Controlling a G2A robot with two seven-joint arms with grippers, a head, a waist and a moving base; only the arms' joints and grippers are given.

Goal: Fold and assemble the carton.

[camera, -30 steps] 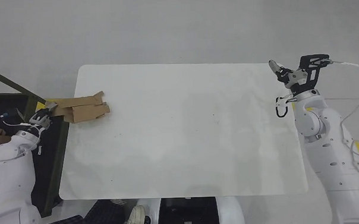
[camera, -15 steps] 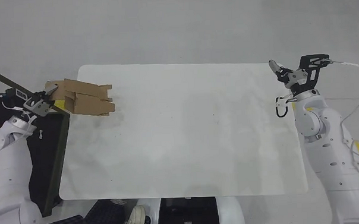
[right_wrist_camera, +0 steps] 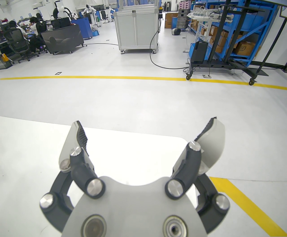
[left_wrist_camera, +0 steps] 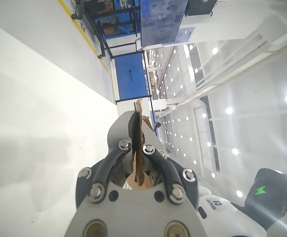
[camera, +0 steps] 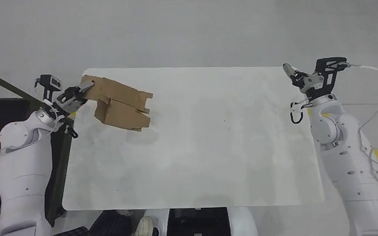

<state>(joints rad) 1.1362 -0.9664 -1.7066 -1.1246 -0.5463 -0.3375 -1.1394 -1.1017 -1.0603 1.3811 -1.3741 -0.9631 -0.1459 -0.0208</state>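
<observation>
The white table (camera: 209, 148) spans the top view. Over its far left corner is the flattened brown carton (camera: 121, 103), tilted, with its flaps pointing toward the table's middle. The left gripper (camera: 81, 91) grips the carton's outer end. In the left wrist view the cardboard runs edge-on between the two pads (left_wrist_camera: 134, 128), pinched tight. The right gripper (right_wrist_camera: 145, 125) sits by the table's far right corner, jaws spread wide, holding nothing, well apart from the carton.
</observation>
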